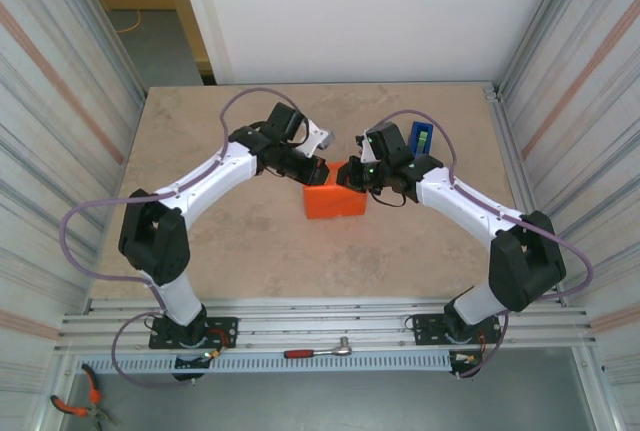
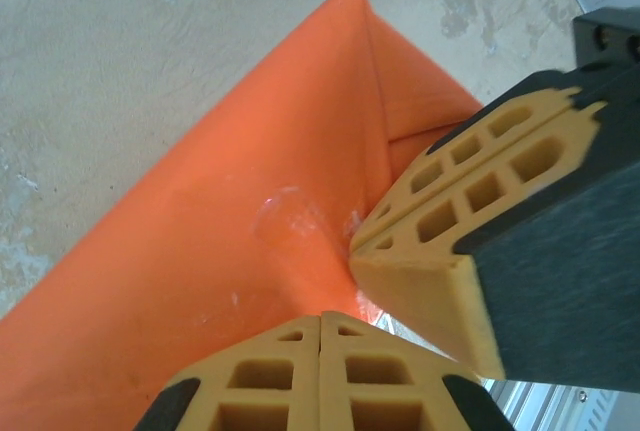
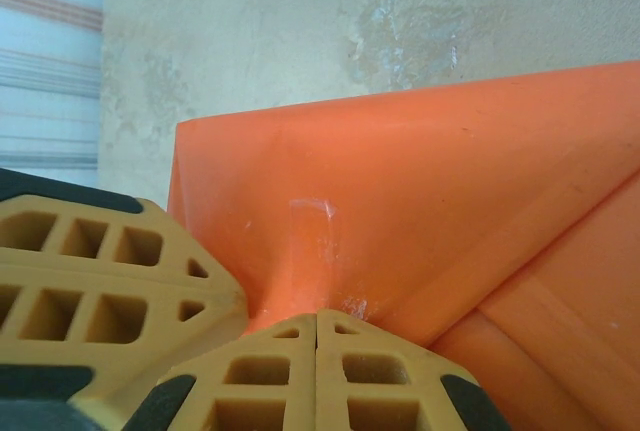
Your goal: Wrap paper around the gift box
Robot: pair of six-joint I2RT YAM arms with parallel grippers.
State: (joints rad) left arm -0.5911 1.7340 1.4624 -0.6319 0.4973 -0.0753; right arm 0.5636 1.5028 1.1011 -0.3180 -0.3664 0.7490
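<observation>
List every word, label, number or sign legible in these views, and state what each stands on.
No legible text anywhere.
blue tape dispenser: a green patch on its face, too small to tell whether it carries writing.
orange paper: plain, no print; the pale smear on it is not lettering.
tabletop: mottled beige, no markings.

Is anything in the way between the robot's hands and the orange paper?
No, nothing visible. The left gripper and the right gripper are both shut, side by side, with their tips right at the paper.
</observation>
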